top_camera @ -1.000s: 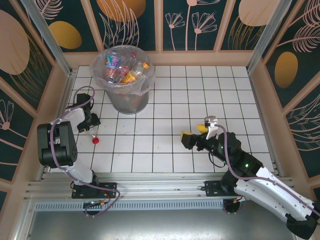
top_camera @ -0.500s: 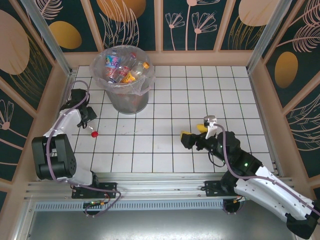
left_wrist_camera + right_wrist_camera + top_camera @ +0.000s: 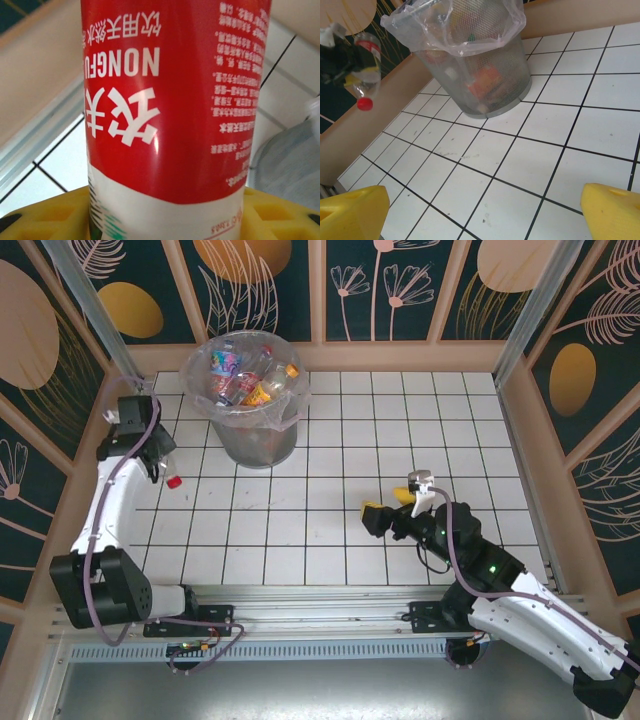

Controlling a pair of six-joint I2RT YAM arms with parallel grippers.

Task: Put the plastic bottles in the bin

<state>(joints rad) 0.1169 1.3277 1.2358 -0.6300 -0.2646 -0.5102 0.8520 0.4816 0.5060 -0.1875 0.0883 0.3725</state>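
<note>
My left gripper (image 3: 160, 462) is shut on a clear plastic bottle (image 3: 170, 473) with a red label and red cap. It holds the bottle cap-down above the tiles, left of the bin (image 3: 268, 440). In the left wrist view the bottle's red label (image 3: 175, 115) stands between my yellow fingers (image 3: 45, 217). The round grey bin holds several plastic bottles (image 3: 240, 375) inside its clear bag. The right wrist view shows the held bottle (image 3: 367, 75) to the left of the bin (image 3: 485, 85). My right gripper (image 3: 385, 505) is open over the tiles at mid-right, with nothing between its fingers (image 3: 350, 210).
Wooden side walls (image 3: 110, 430) close in the tiled table (image 3: 330, 460) on the left, back and right. The left arm stands close to the left wall. Bare tiles (image 3: 510, 170) lie between my right gripper and the bin.
The left arm has lifted the red-capped bottle off the tiles and carried it back and left, up beside the bin. Its jaws closed tighter on it. The right arm has not moved.
</note>
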